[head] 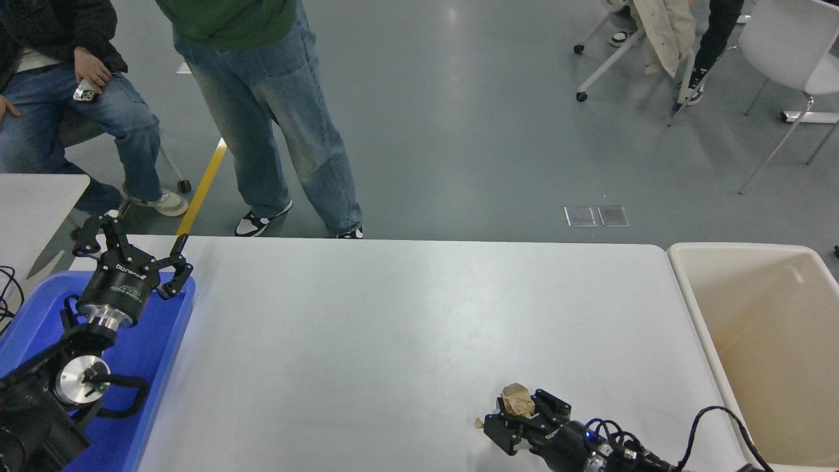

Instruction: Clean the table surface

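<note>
The table surface (393, 314) is a wide white top with rounded corners. Near its front edge, right of centre, my right gripper (518, 413) is shut on a crumpled brown paper ball (516, 400), which shows above the black fingers. A small bit of the paper sticks out just left of the gripper. My left gripper (131, 239) stays parked open over the blue tray at the far left, holding nothing.
A blue plastic tray (157, 341) sits at the table's left end. A beige bin (767, 341) stands beside the right end. A smaller white table (33, 196) is at the far left. One person stands and another sits beyond the far edge.
</note>
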Controlling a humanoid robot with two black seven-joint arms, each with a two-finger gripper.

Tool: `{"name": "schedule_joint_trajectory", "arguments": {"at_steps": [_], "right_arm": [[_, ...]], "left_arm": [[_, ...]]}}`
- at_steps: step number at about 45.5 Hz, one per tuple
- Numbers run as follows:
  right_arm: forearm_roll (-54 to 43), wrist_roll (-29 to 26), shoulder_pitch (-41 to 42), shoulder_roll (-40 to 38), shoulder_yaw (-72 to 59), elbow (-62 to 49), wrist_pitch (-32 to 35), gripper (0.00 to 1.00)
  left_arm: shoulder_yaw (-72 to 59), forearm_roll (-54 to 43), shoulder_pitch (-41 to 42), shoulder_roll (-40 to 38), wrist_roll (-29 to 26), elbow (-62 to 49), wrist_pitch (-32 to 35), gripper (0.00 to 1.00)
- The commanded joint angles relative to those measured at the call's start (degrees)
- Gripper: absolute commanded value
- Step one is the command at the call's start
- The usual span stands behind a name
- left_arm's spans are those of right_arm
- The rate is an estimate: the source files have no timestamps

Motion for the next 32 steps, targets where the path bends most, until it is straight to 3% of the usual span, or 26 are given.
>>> {"name": "schedule_joint_trajectory", "arguments": {"at_steps": [1,14,18,22,26,29,32], "right_arm": [[3.74,-0.05,8.83,-13.27,0.32,16.58,2.22,0.0],[7.77,0.3,16.21,-24.61,3.48,23.97,11.26,0.0],[13.83,2.66,17.27,-27.6,9.0,24.33,18.37,0.0],[26.12,5.22,17.18,-30.41,18.31,23.36,29.79,0.0],[37.9,5.66,16.57,-33.05,27.45,17.4,41.39,0.0],[45.02,5.66,15.69,-32.53,31.77,6.89,48.24,0.0],[47.77,5.75,15.25,-31.13,32.75,-2.28,50.64,0.0]], "left_arm": [[0.0,0.01,0.01,0.01,0.0,-0.01,0.02,1.0],[0.0,0.01,0.01,0.01,0.0,-0.01,0.02,1.0],[0.0,0.01,0.01,0.01,0.0,-0.01,-0.07,1.0],[0.0,0.01,0.01,0.01,0.0,-0.01,-0.07,1.0],[0.0,0.01,0.01,0.01,0.0,-0.01,0.02,1.0],[0.0,0.01,0.01,0.01,0.0,-0.01,-0.07,1.0],[0.0,0.01,-0.08,0.01,0.0,-0.01,0.02,1.0]]}}
